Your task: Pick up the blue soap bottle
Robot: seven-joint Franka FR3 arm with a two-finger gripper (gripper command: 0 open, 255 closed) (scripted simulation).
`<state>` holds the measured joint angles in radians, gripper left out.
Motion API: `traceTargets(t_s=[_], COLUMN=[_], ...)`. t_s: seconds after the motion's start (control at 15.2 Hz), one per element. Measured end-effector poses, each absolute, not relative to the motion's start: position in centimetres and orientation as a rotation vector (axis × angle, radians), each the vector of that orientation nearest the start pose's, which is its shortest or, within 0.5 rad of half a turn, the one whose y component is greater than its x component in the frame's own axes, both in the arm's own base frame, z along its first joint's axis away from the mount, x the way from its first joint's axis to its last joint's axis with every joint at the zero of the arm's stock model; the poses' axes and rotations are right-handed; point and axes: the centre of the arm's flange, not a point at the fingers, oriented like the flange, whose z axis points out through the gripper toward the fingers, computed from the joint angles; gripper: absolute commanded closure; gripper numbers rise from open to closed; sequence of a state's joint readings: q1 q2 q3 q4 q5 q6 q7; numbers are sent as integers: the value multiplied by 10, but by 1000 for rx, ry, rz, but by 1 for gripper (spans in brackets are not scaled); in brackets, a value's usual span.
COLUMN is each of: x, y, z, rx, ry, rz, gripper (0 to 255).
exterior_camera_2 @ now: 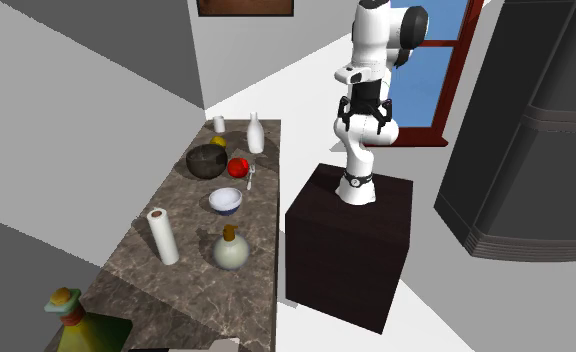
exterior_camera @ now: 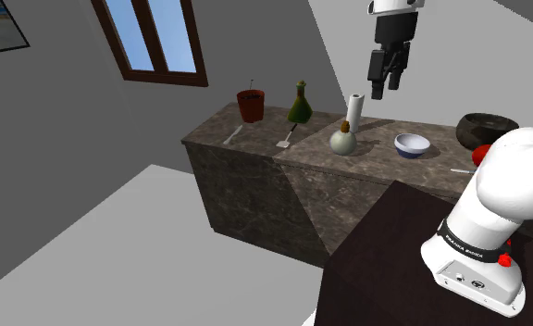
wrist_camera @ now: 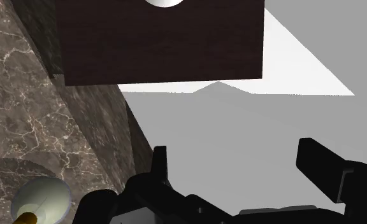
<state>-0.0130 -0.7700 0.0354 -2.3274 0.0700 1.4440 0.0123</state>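
Presently the tool point(exterior_camera: 387, 89) hangs well above the table point(exterior_camera: 255, 153), fingers spread wide and holding nothing. The pale round soap bottle point(exterior_camera: 342, 141) stands upright on the table, just beside the paper roll point(exterior_camera: 354, 108).

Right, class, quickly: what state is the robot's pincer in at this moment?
Pincer: open, holding nothing.

The counter point(exterior_camera: 246, 176) looks like veined polished marble, the stand point(wrist_camera: 157, 44) dark matt wood grain.
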Motion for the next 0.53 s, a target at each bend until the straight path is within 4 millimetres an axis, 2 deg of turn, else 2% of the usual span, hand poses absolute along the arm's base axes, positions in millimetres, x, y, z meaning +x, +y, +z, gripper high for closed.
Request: traceTargets(t_s=[0.2,0.53], x=[307,341], y=[9,-27], z=[580,545], rx=[-3095,-3102], ry=[4,42], rz=[176,173], gripper=[0,0])
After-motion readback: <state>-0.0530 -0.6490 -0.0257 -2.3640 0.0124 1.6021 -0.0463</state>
